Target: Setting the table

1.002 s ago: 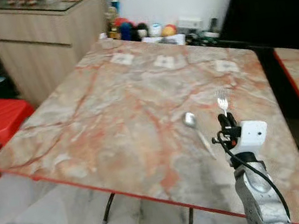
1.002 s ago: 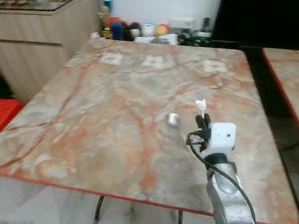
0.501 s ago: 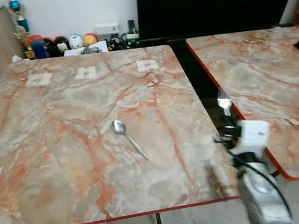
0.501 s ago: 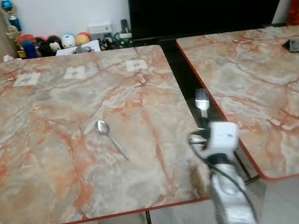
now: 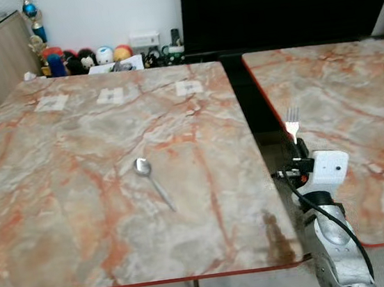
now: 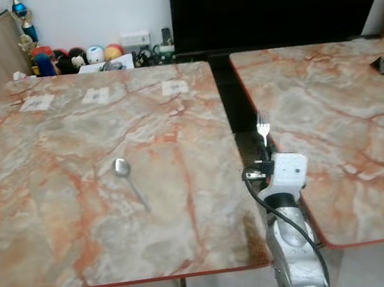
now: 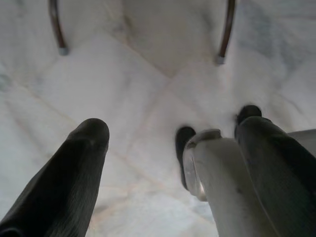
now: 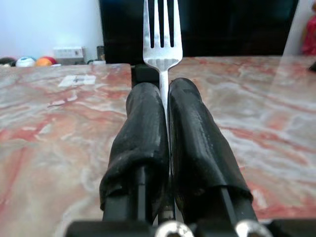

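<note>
The right gripper (image 8: 164,106) pinches a fork (image 8: 162,37) level over the gap beside the marble table's (image 5: 82,220) right edge. The left gripper (image 7: 173,143) hangs spread toward the floor. Released here, the fork would likely drop between the tables, well apart from the spoon (image 5: 152,182).

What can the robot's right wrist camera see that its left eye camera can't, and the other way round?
Right wrist view: how the two black fingers squeeze the fork's thin handle between them.
Left eye view: the spoon lying on the left marble table, and the silver right arm reaching up over the gap between the tables.
Both: the fork with its prongs pointing away, and the marble tabletops.
</note>
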You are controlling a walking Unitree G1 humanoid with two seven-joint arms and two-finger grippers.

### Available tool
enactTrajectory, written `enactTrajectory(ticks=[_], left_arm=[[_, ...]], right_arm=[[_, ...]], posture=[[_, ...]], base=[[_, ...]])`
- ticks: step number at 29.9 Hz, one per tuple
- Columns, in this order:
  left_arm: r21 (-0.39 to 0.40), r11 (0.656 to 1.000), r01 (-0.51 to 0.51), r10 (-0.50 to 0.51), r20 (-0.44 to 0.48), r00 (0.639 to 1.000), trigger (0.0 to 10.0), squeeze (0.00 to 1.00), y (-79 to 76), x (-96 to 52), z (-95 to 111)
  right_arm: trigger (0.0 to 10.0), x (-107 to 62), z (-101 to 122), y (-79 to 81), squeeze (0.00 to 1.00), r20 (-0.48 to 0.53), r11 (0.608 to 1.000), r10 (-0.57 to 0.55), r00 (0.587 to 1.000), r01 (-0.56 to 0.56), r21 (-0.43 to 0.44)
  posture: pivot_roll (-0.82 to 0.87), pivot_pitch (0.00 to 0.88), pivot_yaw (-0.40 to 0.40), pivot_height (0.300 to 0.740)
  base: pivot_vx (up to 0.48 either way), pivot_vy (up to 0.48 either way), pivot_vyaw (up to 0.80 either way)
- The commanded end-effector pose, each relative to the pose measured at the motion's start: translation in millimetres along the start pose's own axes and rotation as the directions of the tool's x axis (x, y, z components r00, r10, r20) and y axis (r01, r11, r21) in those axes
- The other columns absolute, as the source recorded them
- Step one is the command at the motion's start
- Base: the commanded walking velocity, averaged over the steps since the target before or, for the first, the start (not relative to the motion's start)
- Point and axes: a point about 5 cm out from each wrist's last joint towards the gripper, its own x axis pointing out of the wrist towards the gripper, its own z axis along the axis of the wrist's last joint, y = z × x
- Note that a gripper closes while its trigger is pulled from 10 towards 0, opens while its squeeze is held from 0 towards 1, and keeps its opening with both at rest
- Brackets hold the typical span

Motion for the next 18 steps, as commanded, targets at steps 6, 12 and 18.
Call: enactTrajectory(ticks=[6,12,18], left_arm=[[0.009,1.000,-0.005,0.005,-0.005,1.000,10.0,0.00,0.5,-0.8,-2.7],[0.008,1.000,-0.004,0.004,-0.004,1.000,10.0,0.00,0.1,-0.4,-1.5],[0.004,1.000,-0.007,0.007,-0.008,1.000,10.0,0.00,0.8,-0.5,-2.1]], right_arm=[[10.0,2.3,8.5,-1.4,0.00,0.046,1.000,-0.009,0.999,0.011,-0.027],[10.0,1.4,11.6,-3.9,0.00,0.075,0.999,-0.021,0.997,0.024,-0.032],[10.0,4.3,17.4,-2.0,0.00,0.105,0.999,-0.022,0.994,0.025,-0.030]], posture=[[0.00,0.055,-0.027,0.740],[0.00,0.060,-0.028,0.740],[0.00,0.062,-0.027,0.740]], base=[[0.000,-0.427,-0.44],[0.000,-0.419,0.00],[0.000,-0.407,0.00]])
